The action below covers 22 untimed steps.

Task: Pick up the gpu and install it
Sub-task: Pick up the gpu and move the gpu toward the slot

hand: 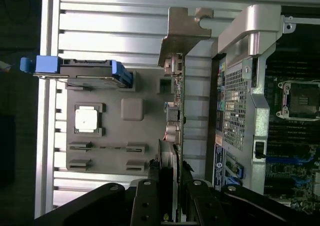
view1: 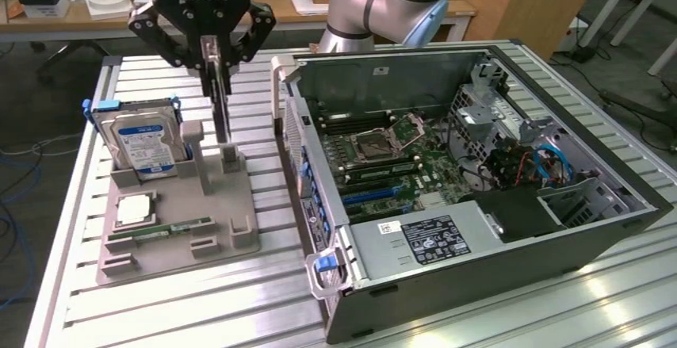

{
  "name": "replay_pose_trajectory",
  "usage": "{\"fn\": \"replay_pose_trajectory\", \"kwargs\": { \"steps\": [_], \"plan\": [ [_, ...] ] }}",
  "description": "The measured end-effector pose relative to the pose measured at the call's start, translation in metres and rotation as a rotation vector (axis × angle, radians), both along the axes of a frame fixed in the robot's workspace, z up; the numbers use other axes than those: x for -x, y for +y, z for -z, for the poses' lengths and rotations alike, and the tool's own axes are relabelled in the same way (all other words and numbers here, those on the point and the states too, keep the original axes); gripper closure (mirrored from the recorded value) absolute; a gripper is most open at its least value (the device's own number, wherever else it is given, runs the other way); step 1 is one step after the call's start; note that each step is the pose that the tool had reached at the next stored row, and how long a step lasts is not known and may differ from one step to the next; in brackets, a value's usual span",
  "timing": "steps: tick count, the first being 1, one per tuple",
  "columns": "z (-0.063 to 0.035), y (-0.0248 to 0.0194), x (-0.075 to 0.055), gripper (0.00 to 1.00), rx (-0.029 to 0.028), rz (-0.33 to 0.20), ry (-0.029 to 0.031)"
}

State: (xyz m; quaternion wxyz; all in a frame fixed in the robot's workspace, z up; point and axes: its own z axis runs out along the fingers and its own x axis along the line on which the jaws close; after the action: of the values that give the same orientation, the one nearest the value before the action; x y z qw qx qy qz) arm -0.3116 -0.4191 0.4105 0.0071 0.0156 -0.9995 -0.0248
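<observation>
The gpu [view1: 222,102] hangs edge-on and upright, a thin card, above the grey parts holder [view1: 212,249]. My gripper [view1: 215,53] is shut on its upper edge. The card's lower edge is level with the holder's upright posts; I cannot tell whether it still touches them. In the wrist view the gpu [hand: 179,91] runs away from my gripper [hand: 167,188], with its silver end bracket [hand: 186,28] at the far end, between the holder [hand: 132,133] and the open computer case [hand: 240,86].
The open computer case [view1: 592,233] lies at the exterior view's right, showing motherboard [view1: 392,158], blue slots [view1: 360,195] and power supply [view1: 423,241]. The holder also carries a hard drive [view1: 143,138], a CPU [view1: 135,208] and a RAM stick [view1: 174,227]. Desks stand behind.
</observation>
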Motion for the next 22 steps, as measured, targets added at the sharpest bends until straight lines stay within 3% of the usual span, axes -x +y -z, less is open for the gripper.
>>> {"fn": "replay_pose_trajectory", "kwargs": {
  "steps": [8,10,12,18,22],
  "plan": [
    [-0.0155,0.0000,0.000,0.74,0.0001,0.000,0.0003],
    [-0.0161,0.0000,0.000,0.74,0.0068,0.000,0.0003],
    [-0.0161,-0.0001,0.000,0.74,0.0183,0.000,0.0003],
    [-0.0161,0.0001,-0.001,0.74,0.0188,0.000,0.0004],
    [-0.0161,0.0000,-0.012,0.74,0.0188,0.000,0.0003]
  ]
}}
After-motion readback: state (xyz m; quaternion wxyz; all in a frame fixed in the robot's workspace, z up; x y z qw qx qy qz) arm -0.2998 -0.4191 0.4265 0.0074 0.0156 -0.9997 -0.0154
